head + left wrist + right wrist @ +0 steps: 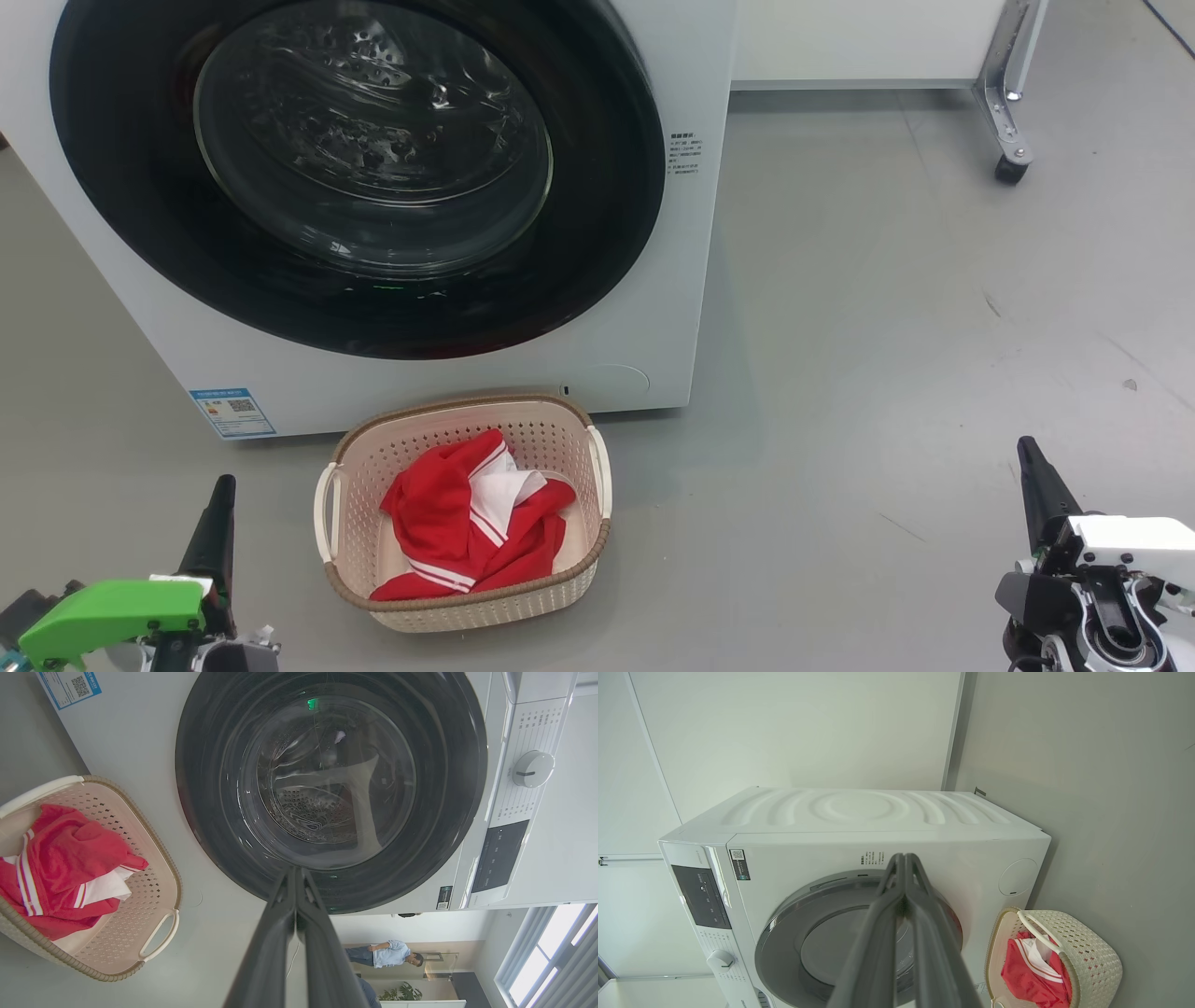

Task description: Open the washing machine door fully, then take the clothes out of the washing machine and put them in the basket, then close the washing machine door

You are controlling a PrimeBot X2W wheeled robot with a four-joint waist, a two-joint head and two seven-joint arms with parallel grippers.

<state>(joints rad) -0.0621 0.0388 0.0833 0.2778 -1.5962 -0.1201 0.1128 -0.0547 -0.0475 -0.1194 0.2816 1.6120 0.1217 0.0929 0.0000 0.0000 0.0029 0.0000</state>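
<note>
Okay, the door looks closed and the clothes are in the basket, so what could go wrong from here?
The washing machine door looks flush, but latching cannot be seen; it might swing open.
The basket stands close before the washing machine, between the shut left hand and right hand; driving forward could knock it and spill the clothes.

I had open floor (887,355) to the right of the basket (467,403), which stood just before the washing machine (686,280), its door (597,187) closed, barring the way in.
</note>
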